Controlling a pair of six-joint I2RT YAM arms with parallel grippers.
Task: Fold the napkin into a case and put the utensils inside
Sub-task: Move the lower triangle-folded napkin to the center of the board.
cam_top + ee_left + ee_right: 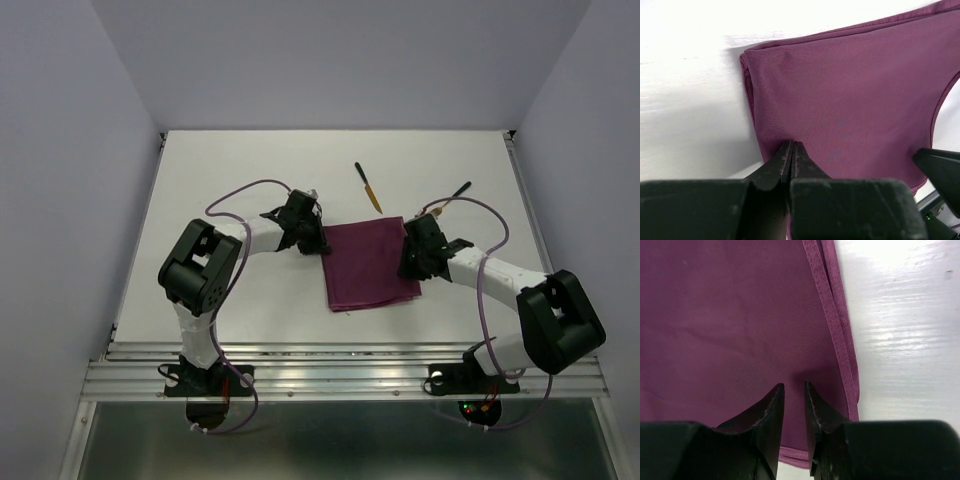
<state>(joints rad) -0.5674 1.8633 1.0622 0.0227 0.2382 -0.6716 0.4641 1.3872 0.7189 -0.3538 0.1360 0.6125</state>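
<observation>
Napkin lies flat at centre of the overhead view, on the white table. Two hems run side by side along its right edge in the right wrist view, so it looks doubled.

Left gripper: jaws pressed together, tips on the napkin's left edge, apparently pinching it.

Right gripper: narrow gap between the jaws, cloth flat beneath, nothing nipped yet.

Knife lies above the napkin, its tip almost touching the top edge. Second utensil is upper right, partly behind the right arm.

Risks, as I judge them:
- Uneven hold. If the left side lifts while the right has no grip, the cloth drags askew.
- Either pinch may catch only the top layer, peeling the fold open.
- The left bite sits at the very edge, and slick cloth could slip out under tension.
- A wide right-arm swing could knock the second utensil.
</observation>
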